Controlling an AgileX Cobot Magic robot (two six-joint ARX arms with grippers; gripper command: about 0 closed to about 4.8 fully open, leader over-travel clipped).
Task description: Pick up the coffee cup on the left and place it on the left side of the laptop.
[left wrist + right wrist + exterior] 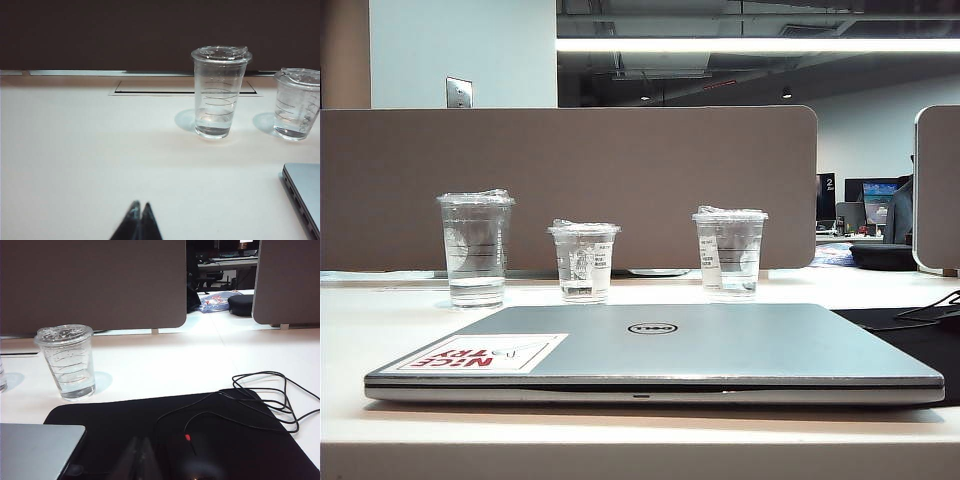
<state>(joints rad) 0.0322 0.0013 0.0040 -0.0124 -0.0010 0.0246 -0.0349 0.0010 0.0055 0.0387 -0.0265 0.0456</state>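
Observation:
The coffee cup [475, 250] is the tallest clear lidded cup, upright at the back left of the table with a little water in it. The left wrist view shows this coffee cup [220, 92] far ahead of my left gripper [140, 204], which is shut and empty above bare table. The closed silver laptop [650, 350] lies at the front centre; its corners show in both wrist views [305, 192] [35, 450]. My right gripper [140, 440] is shut and empty above a black mat. Neither gripper shows in the exterior view.
A short clear cup [584, 262] [300, 104] and a mid-height labelled cup [730, 252] [67, 362] stand behind the laptop. A black mat [230, 440] with a looped cable [270, 400] lies right of the laptop. A brown divider panel [570, 180] closes the back.

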